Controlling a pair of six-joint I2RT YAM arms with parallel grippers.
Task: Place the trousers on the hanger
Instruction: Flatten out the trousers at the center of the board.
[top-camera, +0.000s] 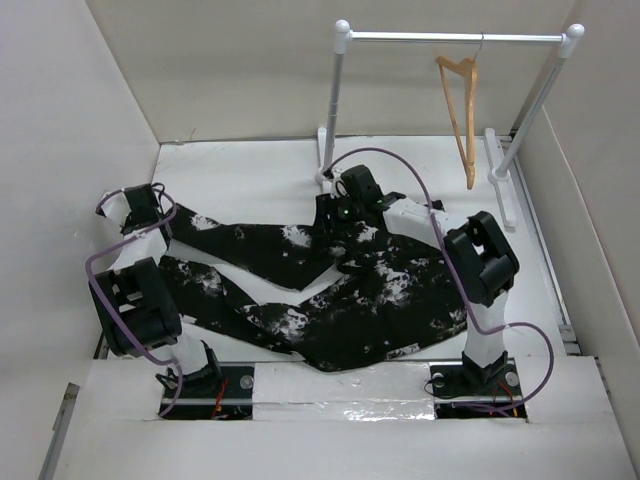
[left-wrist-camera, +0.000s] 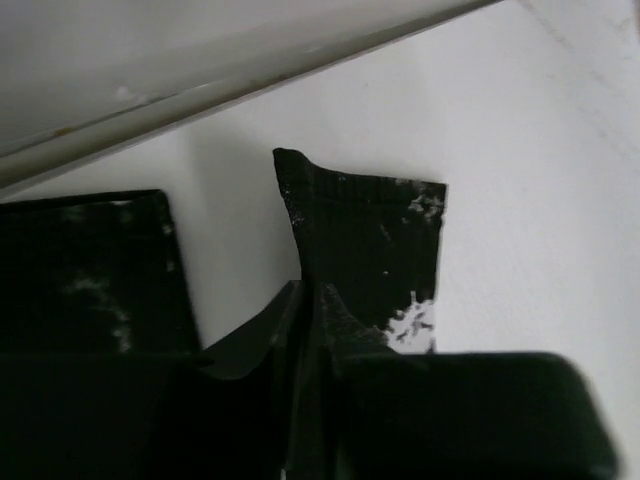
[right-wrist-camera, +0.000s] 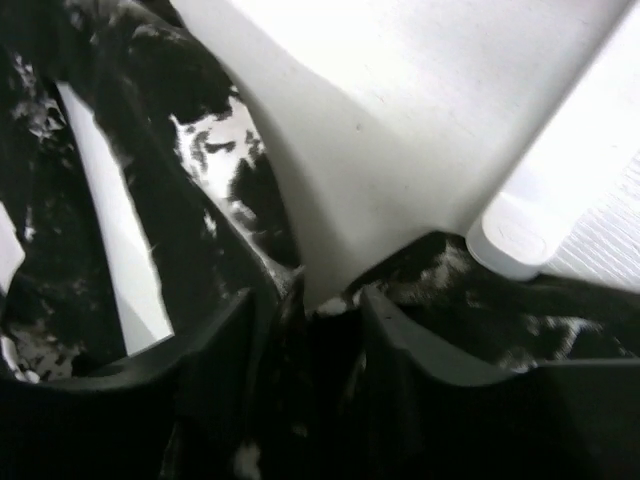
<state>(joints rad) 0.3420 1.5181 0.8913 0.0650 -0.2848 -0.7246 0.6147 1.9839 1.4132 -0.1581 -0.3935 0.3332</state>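
The trousers (top-camera: 380, 290), black fabric flecked with white splatter, are lying spread across the middle of the white counter (top-camera: 250, 170), both legs trailing toward the left of the frame. The wooden hanger (top-camera: 462, 110) is hanging from the rack (top-camera: 455, 37) at the upper right, well apart from the fabric. The left arm is folding back on itself at the left edge, its end effector (top-camera: 152, 222) pinching an upper leg cuff (left-wrist-camera: 370, 240). The right arm is reaching toward the centre, its end effector (top-camera: 336, 230) open at an upper edge of the trousers beside the rack's foot (right-wrist-camera: 520, 235).
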